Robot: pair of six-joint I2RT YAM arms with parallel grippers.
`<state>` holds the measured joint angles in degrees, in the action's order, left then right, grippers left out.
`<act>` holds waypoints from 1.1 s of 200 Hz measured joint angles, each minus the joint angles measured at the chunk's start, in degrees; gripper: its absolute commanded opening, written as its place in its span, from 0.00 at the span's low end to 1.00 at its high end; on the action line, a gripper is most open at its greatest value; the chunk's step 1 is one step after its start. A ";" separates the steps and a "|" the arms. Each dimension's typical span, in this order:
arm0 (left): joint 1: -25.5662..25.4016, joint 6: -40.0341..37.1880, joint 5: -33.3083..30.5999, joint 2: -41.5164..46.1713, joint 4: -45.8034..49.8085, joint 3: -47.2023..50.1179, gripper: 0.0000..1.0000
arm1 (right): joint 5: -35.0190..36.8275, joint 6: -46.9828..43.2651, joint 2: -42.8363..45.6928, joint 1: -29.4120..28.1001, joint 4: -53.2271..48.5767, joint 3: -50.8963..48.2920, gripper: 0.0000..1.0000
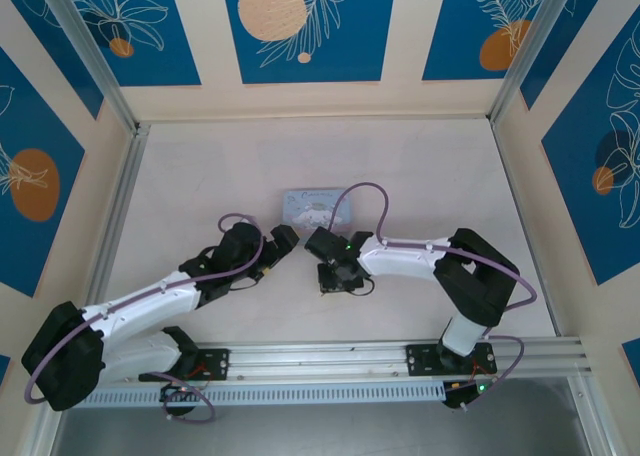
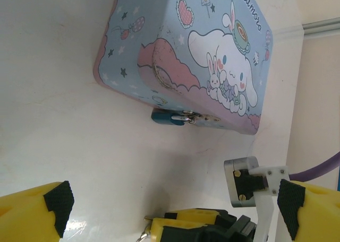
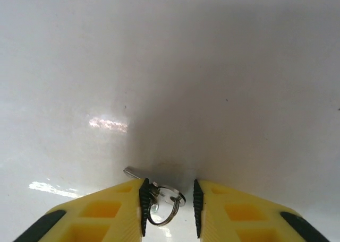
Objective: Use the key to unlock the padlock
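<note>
One padlock [image 2: 169, 117] on one tin [image 2: 175, 45], one key [image 3: 159, 195] inside right gripper [image 3: 168, 206] — grip unclear — left gripper [image 2: 173, 202] spread wide.

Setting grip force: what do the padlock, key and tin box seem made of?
Padlock: dark bluish metal, probably painted or anodised, with a shiny silver shackle. Key: bright bare metal, likely steel or nickel-plated, judging by its glint. Tin box: thin sheet metal by its look, with a glossy cartoon print.
</note>
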<state>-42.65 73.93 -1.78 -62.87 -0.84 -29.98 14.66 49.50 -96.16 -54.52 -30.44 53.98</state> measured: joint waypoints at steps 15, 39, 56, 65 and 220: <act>0.00 -0.11 0.02 -0.09 -0.02 0.00 1.00 | -0.11 0.04 -0.02 0.94 0.37 0.00 0.32; 0.00 -0.35 0.02 -0.61 -0.13 0.00 1.00 | -0.02 0.28 0.15 2.93 1.16 -0.02 0.36; 0.00 -0.39 0.04 -0.76 -0.17 0.00 1.00 | 0.02 0.74 0.81 4.07 1.27 -0.11 0.44; 0.00 -0.42 0.04 -0.76 -0.20 0.00 1.00 | 0.09 0.94 1.49 4.44 1.29 -0.11 0.49; 0.00 -0.39 0.22 -1.40 -0.42 0.00 1.00 | 2.80 2.01 -1.20 0.15 -1.44 1.31 0.37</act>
<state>-42.65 73.54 -1.56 -64.27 -1.26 -29.98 17.45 51.51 -97.36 -54.37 -31.88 55.29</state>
